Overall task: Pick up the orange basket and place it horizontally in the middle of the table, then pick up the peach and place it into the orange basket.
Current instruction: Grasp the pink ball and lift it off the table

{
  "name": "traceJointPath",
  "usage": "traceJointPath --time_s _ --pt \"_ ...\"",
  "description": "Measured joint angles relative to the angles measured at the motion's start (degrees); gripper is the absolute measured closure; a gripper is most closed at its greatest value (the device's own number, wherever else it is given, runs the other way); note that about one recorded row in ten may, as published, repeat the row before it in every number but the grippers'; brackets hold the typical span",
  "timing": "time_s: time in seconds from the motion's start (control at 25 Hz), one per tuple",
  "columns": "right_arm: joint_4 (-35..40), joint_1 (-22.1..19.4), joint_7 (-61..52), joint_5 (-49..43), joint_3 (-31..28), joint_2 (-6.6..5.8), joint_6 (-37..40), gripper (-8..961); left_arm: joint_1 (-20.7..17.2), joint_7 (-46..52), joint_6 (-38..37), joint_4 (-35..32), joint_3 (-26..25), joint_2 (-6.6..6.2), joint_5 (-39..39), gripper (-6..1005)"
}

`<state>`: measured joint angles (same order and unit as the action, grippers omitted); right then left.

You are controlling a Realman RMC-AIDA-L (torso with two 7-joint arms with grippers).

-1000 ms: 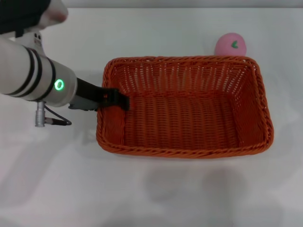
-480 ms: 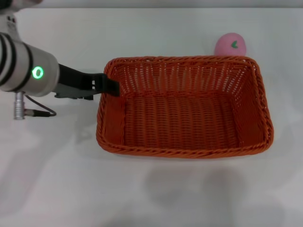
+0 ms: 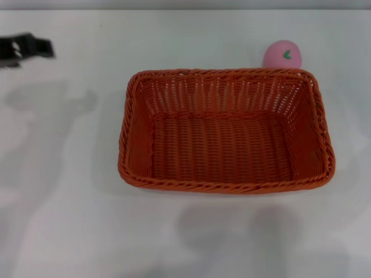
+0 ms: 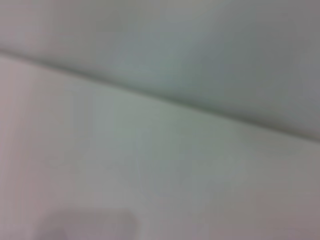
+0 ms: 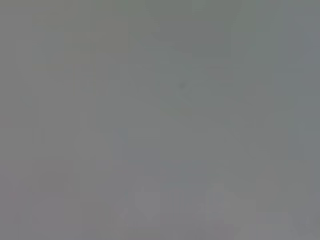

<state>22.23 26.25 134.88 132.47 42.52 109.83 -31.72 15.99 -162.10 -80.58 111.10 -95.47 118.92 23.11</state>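
Left gripper (image 3: 26, 47) pulled off orange basket (image 3: 225, 132); peach (image 3: 282, 54) touching far rim.

My worktop (image 3: 87, 231) is a plain white, smooth surface that fills nearly the whole head view. Along its far edge runs a narrow grey strip (image 3: 185, 4) of background. Soft grey shadows (image 3: 46, 101) lie near the far left corner, and fainter ones (image 3: 232, 226) near the near edge. Lighting is even and diffuse. My left wrist view shows the pale surface meeting a grey wall (image 4: 200, 50) along a slanted line. My right wrist view shows uniform grey only.
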Motion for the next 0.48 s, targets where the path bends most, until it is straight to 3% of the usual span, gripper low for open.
traceJointPath --time_s 0.24,0.32,0.48 --pt "2.31 -0.12 -7.66 -8.41 0.02 -0.12 -0.31 100 -0.19 -0.02 6.15 -0.39 0.75 -0.07 -6.99 376" --pt "3.47 -0.35 -10.96 -12.32 0.02 -0.02 -0.47 101 -0.21 -0.04 11.34 -2.29 1.08 -0.13 -12.58 377" --pt "5.94 -1.2 -18.11 -19.6 0.16 0.15 -1.98 101 -0.47 -0.03 19.0 -5.24 1.13 0.03 -16.31 379"
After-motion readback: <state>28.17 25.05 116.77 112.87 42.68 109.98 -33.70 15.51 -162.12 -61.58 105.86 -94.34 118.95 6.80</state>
